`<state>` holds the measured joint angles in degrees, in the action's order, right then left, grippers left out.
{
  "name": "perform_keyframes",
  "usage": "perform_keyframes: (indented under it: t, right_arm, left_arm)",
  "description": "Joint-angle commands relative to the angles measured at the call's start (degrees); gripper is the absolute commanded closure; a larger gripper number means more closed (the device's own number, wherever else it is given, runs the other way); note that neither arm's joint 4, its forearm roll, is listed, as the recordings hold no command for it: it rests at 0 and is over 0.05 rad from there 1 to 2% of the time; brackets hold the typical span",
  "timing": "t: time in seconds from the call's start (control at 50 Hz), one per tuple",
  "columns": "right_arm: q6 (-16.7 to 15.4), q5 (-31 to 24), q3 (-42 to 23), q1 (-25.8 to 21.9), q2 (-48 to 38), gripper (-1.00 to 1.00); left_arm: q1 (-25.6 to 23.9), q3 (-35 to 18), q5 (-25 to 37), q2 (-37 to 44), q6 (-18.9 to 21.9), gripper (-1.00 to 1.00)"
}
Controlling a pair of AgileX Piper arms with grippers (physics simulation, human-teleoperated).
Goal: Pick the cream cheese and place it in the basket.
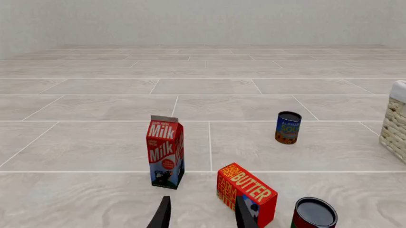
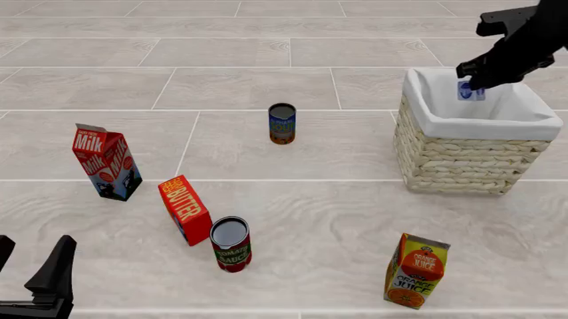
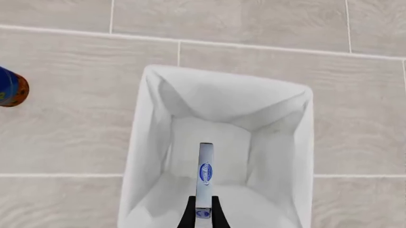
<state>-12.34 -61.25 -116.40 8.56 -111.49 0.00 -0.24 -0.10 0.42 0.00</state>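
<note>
The cream cheese [image 3: 205, 173], a thin white box with blue markings, hangs edge-on between the fingers of my right gripper [image 3: 203, 213], which is shut on it. In the front view the cream cheese [image 2: 470, 90] is held over the basket's [image 2: 461, 163] open top, above the white cloth lining. The right wrist view looks straight down into the lined basket [image 3: 152, 142]. My left gripper [image 1: 203, 216] is open low over the floor near the butter box and holds nothing. In the front view only the left gripper's dark fingers [image 2: 55, 272] show at the lower left corner.
A milk carton [image 2: 106, 163], a red-orange butter box [image 2: 183, 209], a tomato sauce can [image 2: 231, 243] and a blue soup can [image 2: 282, 123] stand left of the basket. An orange juice carton [image 2: 416, 270] stands in front of the basket.
</note>
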Motion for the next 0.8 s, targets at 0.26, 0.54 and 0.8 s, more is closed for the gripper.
perform_keyframes:
  t: [0.26, 0.54, 0.8]
  right_arm:
    - [-0.04, -3.19, -9.67, -0.52, -7.14, 1.00]
    - [-0.36, -3.28, -11.69, -1.15, -10.11, 1.00]
    - [-1.00, -3.68, -12.62, -1.33, -10.97, 1.00]
  left_arm:
    - [0.00, 0.00, 0.00, 0.00, 0.00, -1.00]
    - [0.00, 0.00, 0.00, 0.00, 0.00, -1.00]
    - [0.00, 0.00, 0.00, 0.00, 0.00, -1.00]
